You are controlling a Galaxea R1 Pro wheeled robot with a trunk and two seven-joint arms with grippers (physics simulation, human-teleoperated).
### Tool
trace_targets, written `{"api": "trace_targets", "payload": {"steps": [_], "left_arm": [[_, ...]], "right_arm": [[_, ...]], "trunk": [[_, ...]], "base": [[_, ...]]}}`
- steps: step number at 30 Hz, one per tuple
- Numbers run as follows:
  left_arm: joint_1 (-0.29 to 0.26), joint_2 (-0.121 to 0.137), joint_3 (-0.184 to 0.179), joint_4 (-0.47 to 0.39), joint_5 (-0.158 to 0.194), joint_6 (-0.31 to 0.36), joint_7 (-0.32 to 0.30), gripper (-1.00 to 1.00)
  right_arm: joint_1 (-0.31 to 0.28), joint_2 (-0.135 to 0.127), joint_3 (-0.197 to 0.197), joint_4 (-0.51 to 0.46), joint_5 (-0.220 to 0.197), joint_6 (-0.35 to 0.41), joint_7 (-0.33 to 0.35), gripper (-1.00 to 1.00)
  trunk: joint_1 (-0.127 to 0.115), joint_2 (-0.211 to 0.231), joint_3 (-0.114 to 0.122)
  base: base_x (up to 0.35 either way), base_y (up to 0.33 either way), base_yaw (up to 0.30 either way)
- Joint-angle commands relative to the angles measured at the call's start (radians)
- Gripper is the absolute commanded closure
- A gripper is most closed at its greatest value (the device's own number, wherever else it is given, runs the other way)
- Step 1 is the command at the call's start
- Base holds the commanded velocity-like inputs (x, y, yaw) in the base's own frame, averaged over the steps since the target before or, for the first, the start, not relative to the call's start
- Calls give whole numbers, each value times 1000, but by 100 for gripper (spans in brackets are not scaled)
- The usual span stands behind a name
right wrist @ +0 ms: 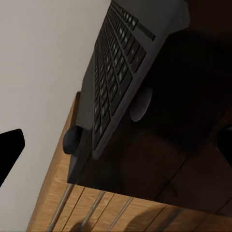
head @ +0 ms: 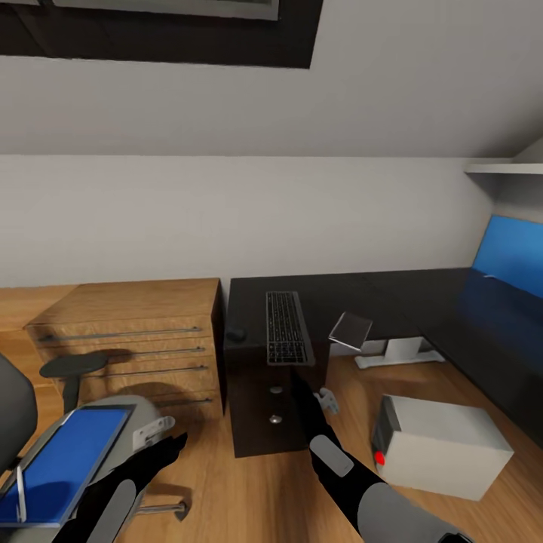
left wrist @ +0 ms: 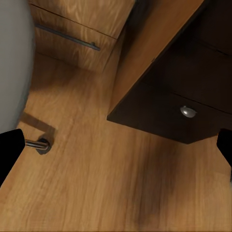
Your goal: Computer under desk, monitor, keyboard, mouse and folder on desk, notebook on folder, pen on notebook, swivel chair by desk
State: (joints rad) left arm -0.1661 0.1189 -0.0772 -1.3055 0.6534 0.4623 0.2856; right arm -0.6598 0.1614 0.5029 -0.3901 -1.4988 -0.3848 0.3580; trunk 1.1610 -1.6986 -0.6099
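Desk: the shiny black L-shaped desk with a bright blue back panel stands against the pale wall.
Keyboard: the long slim black keyboard lies on the desk top above the dark drawers, and its near end sticks out a bit past the edge.
Mouse: the small round black mouse sits on the desk near the keyboard, on the side of the wooden dresser.
Notebook: the small thin dark grey notebook is at the desk edge, tilted.
Computer: the light grey box computer with a red light stands on the wood floor beside the desk, out in the open.
Folder: the flat bright blue folder lies on the seat of the grey swivel chair.
Pen: the thin silvery-white pen lies at the near edge of the folder.
My left gripper: my black left gripper is spread wide and holds nothing, just beside the chair.
My right gripper: my black right gripper is spread wide too, empty, in front of the drawers under the keyboard.
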Motion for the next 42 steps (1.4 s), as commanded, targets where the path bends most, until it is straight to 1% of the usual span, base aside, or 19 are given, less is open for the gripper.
{"api": "trace_targets", "payload": {"steps": [1, 12, 42], "left_arm": [[0, 1, -3, -1, 10, 1, 10, -100], [0, 2, -3, -1, 9, -2, 8, -100], [0, 4, -2, -3, 9, 5, 8, -100]], "right_arm": [[-1, 0, 7, 2, -11, -5, 4, -100], [-1, 0, 5, 4, -12, -3, -6, -100], [-1, 0, 3, 4, -12, 8, -8, -100]], "trunk": [[0, -1, -1], [0, -1, -1], [0, -1, -1]], "base": [[238, 0, 0], [56, 0, 0], [52, 0, 0]]}}
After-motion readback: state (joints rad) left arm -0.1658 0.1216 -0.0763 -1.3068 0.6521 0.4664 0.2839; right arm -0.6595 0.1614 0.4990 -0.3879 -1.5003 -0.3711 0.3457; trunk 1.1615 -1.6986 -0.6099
